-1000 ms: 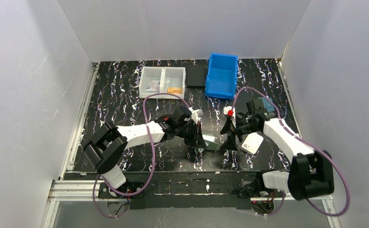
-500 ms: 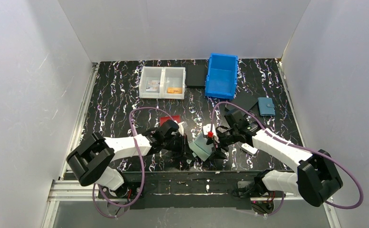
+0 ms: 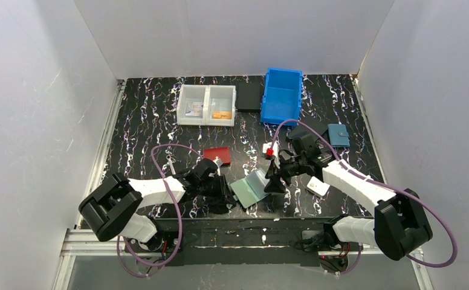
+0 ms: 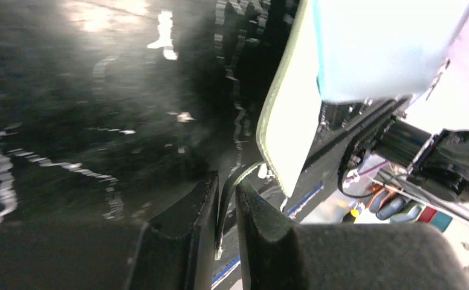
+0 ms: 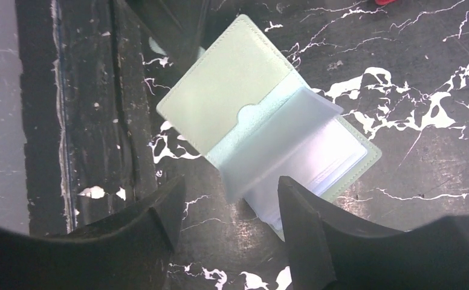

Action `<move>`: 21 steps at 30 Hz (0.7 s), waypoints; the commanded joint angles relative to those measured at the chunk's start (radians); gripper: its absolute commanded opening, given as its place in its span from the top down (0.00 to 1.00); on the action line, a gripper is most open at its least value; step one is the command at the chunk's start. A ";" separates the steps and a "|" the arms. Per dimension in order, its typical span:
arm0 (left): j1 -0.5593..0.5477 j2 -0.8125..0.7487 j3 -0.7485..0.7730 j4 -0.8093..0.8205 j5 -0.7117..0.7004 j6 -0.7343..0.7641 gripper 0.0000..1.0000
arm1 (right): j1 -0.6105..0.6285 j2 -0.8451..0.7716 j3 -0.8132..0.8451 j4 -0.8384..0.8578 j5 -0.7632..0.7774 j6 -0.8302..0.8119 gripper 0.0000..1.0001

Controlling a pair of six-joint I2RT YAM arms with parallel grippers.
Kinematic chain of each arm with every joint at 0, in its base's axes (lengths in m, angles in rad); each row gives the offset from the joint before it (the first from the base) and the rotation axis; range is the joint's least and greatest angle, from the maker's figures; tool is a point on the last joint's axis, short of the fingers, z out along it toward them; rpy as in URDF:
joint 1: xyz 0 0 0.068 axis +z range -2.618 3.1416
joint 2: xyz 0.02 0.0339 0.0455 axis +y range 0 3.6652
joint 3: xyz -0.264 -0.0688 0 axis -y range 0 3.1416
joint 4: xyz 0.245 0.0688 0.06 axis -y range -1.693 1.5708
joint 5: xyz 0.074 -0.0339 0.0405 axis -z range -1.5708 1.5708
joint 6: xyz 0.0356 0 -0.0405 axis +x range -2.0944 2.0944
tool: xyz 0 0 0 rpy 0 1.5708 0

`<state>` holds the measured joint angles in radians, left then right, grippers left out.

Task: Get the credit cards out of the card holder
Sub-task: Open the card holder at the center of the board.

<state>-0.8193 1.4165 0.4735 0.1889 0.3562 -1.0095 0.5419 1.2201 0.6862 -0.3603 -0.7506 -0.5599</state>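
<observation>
The sage-green card holder (image 3: 250, 188) lies open on the table near the front edge. Its inner flap (image 5: 220, 103) and clear sleeves (image 5: 298, 151) face up. The sleeves look pale and I cannot tell whether a card is in them. My left gripper (image 3: 224, 192) is at the holder's left edge. Its jaws (image 4: 226, 187) are almost together with the holder's thin tab between them. My right gripper (image 3: 274, 183) hovers over the holder's right side. It is open (image 5: 229, 202) and grips nothing. An orange credit card (image 3: 222, 115) lies in the white tray.
The white two-part tray (image 3: 207, 96), a blue bin (image 3: 282, 96) and a black pad (image 3: 249, 95) stand at the back. A red wallet (image 3: 216, 155) lies behind the left gripper. A teal wallet (image 3: 339, 135) and a white one (image 3: 318, 187) lie on the right.
The card holder has gone from held up between the grippers to lying open on the table. The left arm drew back left. The right jaws narrowed.
</observation>
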 commanded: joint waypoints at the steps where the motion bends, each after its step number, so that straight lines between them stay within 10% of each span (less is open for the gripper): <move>1: 0.040 -0.049 -0.023 -0.078 -0.086 -0.011 0.84 | -0.037 -0.033 0.039 0.033 -0.146 0.084 0.32; 7: 0.076 0.004 0.069 -0.264 -0.124 0.090 0.79 | -0.057 -0.053 -0.004 0.153 -0.012 0.191 0.34; 14: 0.079 -0.156 0.103 -0.431 -0.285 0.144 0.63 | -0.041 0.034 0.015 0.166 0.135 0.234 0.75; 21: 0.082 -0.291 0.092 -0.502 -0.293 0.170 0.47 | 0.069 0.096 0.028 0.172 0.188 0.222 0.90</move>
<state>-0.7414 1.1950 0.5705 -0.2158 0.1111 -0.8779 0.5488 1.2941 0.6865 -0.2271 -0.6087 -0.3420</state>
